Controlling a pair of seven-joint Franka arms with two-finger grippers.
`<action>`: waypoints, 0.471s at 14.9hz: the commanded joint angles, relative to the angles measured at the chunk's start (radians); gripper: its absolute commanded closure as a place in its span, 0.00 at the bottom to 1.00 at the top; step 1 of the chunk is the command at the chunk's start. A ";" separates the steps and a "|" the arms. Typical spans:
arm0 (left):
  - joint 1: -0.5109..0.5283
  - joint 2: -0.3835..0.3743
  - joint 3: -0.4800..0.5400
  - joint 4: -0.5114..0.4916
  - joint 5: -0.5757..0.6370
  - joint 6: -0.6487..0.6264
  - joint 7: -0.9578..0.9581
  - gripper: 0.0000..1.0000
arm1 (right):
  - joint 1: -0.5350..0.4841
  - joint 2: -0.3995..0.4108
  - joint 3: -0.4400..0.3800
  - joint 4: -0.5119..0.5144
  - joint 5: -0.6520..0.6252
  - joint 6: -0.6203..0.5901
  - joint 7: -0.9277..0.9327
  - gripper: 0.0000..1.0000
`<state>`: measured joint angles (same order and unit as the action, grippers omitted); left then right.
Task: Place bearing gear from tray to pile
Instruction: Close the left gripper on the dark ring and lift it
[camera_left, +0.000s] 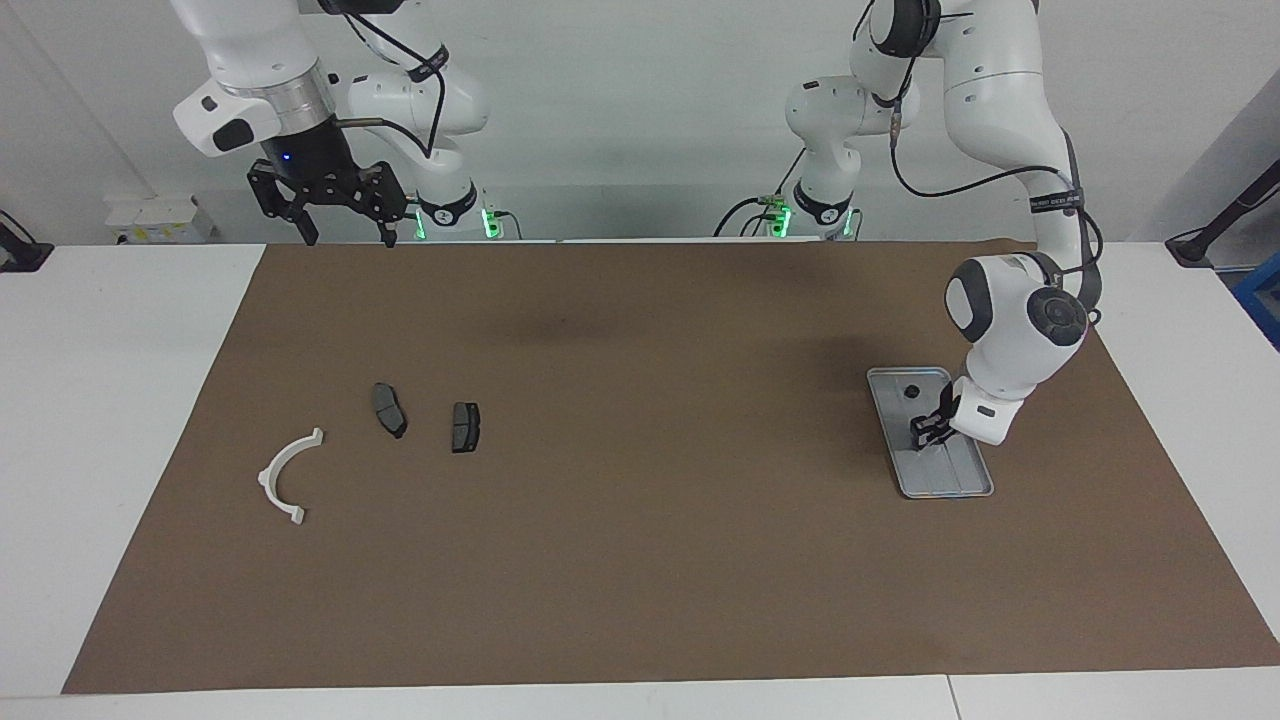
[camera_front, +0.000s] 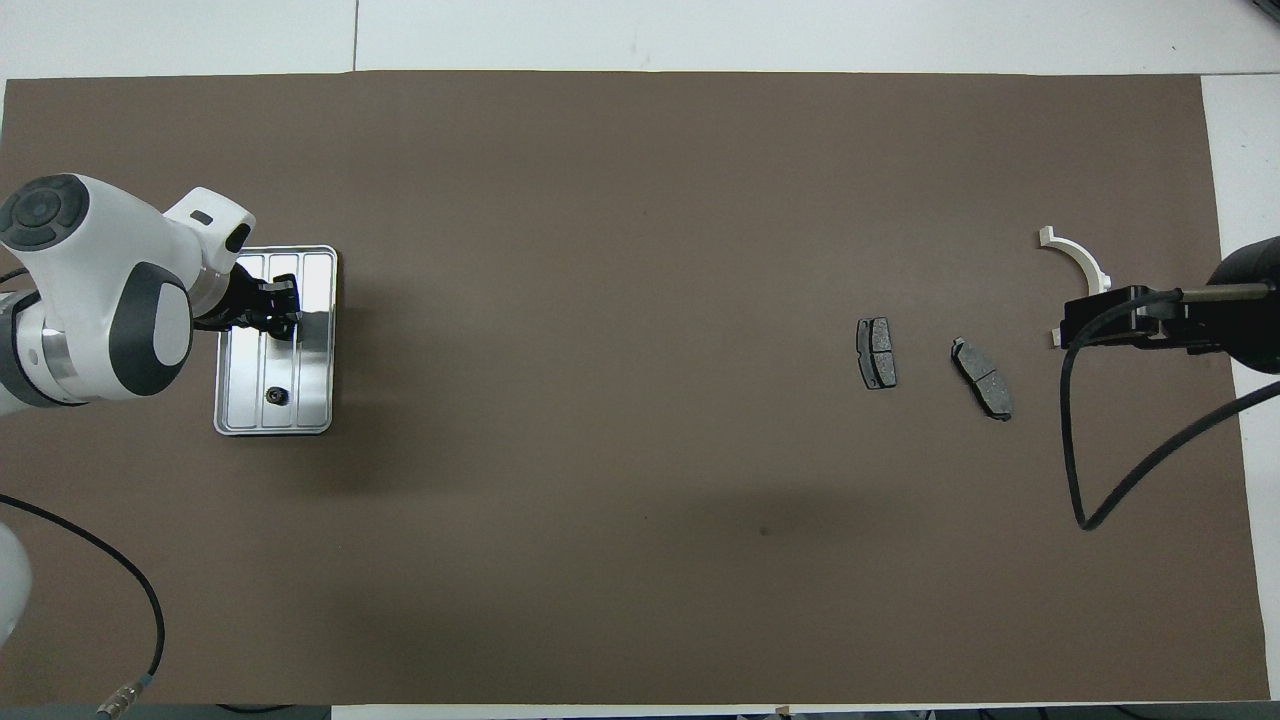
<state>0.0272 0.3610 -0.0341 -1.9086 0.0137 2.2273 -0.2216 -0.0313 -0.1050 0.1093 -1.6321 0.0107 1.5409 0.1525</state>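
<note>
One bearing gear (camera_left: 911, 391) sits in the tray (camera_left: 975, 489) — left gripper (camera_left: 928, 433) low over the tray, grip state unclear. Right gripper (camera_left: 345, 222) waits raised, fingers spread.

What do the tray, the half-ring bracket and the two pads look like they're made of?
Tray: likely metal, bright silver, its ribbed floor mirror-shiny. Bracket: probably plastic, plain matte white. Pads: dark grey, dull and grainy, perhaps friction material on a backing; that can't be told for sure.
</note>
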 joint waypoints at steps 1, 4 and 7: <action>-0.007 -0.031 0.010 0.003 -0.015 -0.044 -0.032 1.00 | -0.004 -0.027 0.003 -0.040 0.012 0.024 0.018 0.00; 0.000 -0.031 0.011 0.158 -0.029 -0.223 -0.030 1.00 | -0.004 -0.028 0.003 -0.043 0.014 0.024 0.016 0.00; -0.010 -0.030 0.013 0.324 -0.090 -0.359 -0.060 1.00 | -0.004 -0.030 0.003 -0.049 0.014 0.027 0.021 0.00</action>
<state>0.0307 0.3332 -0.0296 -1.6838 -0.0326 1.9593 -0.2514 -0.0313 -0.1067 0.1093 -1.6409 0.0107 1.5409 0.1528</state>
